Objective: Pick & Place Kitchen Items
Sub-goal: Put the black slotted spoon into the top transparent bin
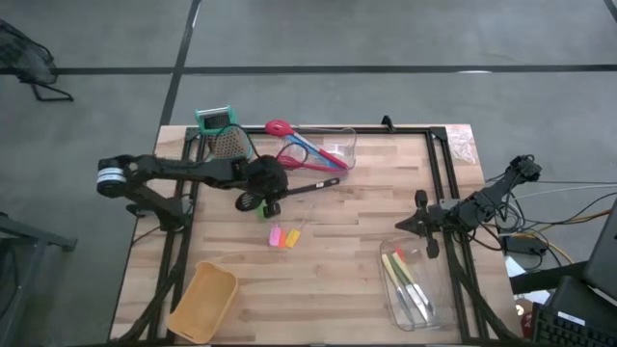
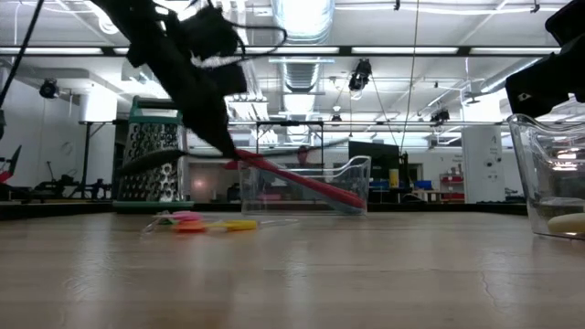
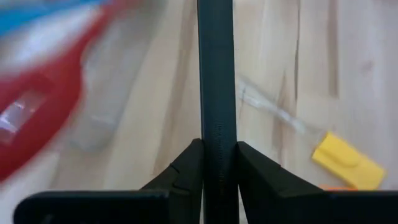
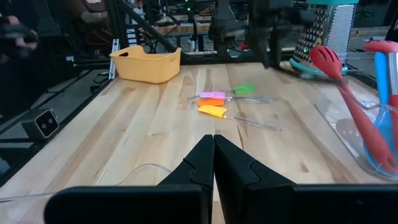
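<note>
No writing legible; left end effector (image 3: pixel 219 163) clamps black ladle (image 1: pixel 289 190) handle, right end effector (image 4: pixel 214 157) shut, empty.

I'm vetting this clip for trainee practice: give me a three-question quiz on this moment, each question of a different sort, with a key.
1. True or false: the left gripper is shut on the black ladle.
2. Multiple choice: where do the red and blue spoons sit? A) in the tan bin; B) in the clear bin at the table's far edge; C) loose on the wood.
3. Fill in: the right gripper is ____, beside the clear bin holding yellow and green tools.

Key: 1 true. 2 B. 3 shut.
</note>
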Controlling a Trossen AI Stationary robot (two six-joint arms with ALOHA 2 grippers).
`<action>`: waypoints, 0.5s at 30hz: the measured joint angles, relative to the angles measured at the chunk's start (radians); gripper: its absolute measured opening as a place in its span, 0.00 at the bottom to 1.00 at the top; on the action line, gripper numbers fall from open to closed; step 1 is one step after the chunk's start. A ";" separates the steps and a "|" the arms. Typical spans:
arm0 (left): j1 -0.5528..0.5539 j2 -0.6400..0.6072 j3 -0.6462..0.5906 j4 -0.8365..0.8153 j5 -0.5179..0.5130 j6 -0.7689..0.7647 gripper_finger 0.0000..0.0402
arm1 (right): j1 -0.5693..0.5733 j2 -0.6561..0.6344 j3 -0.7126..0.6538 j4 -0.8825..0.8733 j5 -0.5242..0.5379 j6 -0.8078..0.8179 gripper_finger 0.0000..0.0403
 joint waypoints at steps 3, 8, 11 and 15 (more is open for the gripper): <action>0.000 -0.044 0.022 0.021 -0.053 0.029 0.20 | 0.000 0.000 0.000 0.000 0.000 0.000 0.02; 0.000 -0.072 0.077 0.064 -0.213 0.123 0.20 | 0.000 0.000 0.000 0.000 0.000 0.000 0.02; 0.000 -0.064 0.113 0.124 -0.321 0.210 0.20 | 0.000 0.000 0.000 0.000 0.000 0.000 0.02; 0.005 -0.007 0.163 0.184 -0.437 0.397 0.20 | 0.000 0.000 0.000 0.000 0.000 0.000 0.02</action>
